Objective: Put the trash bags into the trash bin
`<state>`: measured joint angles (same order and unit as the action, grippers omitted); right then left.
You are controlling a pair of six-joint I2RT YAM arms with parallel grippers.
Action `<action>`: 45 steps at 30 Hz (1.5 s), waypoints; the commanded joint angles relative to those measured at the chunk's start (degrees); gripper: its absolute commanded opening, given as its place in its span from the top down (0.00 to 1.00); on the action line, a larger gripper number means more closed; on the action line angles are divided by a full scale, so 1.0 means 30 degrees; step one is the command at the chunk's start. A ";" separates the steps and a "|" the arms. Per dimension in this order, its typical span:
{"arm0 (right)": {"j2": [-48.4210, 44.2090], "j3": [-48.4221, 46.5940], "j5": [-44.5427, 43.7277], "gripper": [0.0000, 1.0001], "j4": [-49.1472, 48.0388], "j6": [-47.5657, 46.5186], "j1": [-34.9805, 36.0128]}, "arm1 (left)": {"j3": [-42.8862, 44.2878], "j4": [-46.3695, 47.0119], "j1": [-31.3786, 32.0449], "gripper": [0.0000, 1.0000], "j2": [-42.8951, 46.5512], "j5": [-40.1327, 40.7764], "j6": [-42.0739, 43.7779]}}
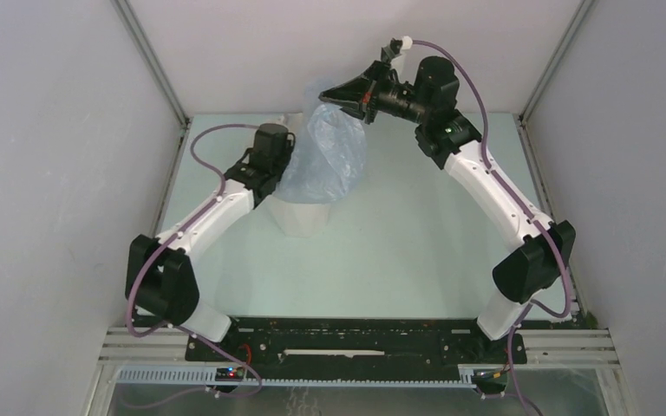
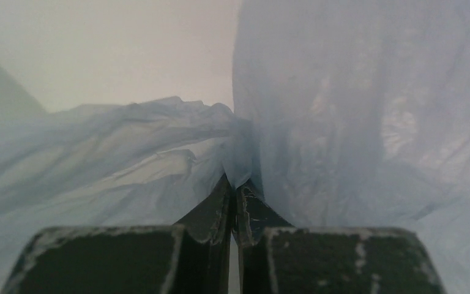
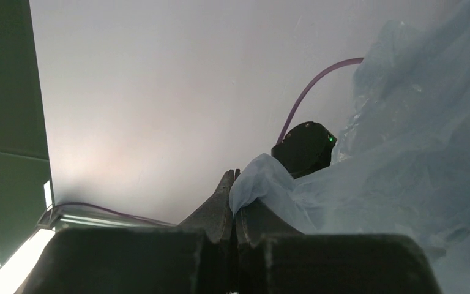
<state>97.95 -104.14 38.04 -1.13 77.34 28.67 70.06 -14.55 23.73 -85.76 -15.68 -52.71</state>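
The pale blue-grey trash bag point(image 1: 329, 147) hangs stretched above the white faceted trash bin point(image 1: 302, 217), its lower part at the bin's mouth. My left gripper point(image 1: 288, 178) is shut on the bag's left edge beside the bin's top; its tips are hidden by the film in the top view. In the left wrist view the shut gripper point(image 2: 235, 184) pinches the film point(image 2: 343, 122). My right gripper point(image 1: 334, 94) is raised at the back and shut on the bag's upper edge. In the right wrist view that gripper point(image 3: 234, 184) pinches a fold of the bag point(image 3: 263, 177).
Grey enclosure walls stand on the left, right and back. The pale green tabletop point(image 1: 416, 251) lies in front of and right of the bin. The left arm's wrist point(image 3: 306, 147) with its purple cable shows beyond the bag in the right wrist view.
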 commanded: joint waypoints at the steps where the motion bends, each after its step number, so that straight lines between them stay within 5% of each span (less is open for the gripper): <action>1: -0.1649 0.0436 -0.0216 1.00 0.0083 -0.0780 -0.0631 | 0.0049 0.2492 0.1065 0.91 -0.0517 -0.1449 -0.2854; 10: -0.3242 0.2009 -0.0385 1.00 0.0942 -0.1499 -0.1546 | 0.2367 0.0161 0.0887 0.83 0.0326 -0.0953 -0.1348; 21: -0.2213 0.0506 -0.0816 1.00 0.1027 -0.1698 -0.1709 | 0.6108 -0.5232 -0.0919 0.23 0.2089 -0.2385 0.3422; 28: -0.2587 0.0288 -0.1506 1.00 0.2237 -0.1966 -0.2509 | 0.8316 -0.7993 -0.1860 0.09 0.2961 -0.1760 0.5123; 32: -0.2781 0.0648 -0.2283 1.00 0.2360 -0.1618 -0.2383 | 0.6685 -0.7488 -0.2657 0.00 0.5599 0.0177 0.5510; 37: -0.2302 0.0543 -0.3459 1.00 0.1866 -0.0089 -0.1872 | 0.4713 -0.6498 -0.3596 0.03 0.8401 0.0355 0.5657; 45: -0.0690 0.0333 -0.4650 1.00 -0.0806 0.3525 -0.0703 | -0.0330 -0.0523 -0.3132 0.00 1.2146 -0.5061 0.5304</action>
<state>92.92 -101.16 26.74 2.72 81.56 24.45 74.48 -25.52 13.08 -50.87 -22.94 -37.19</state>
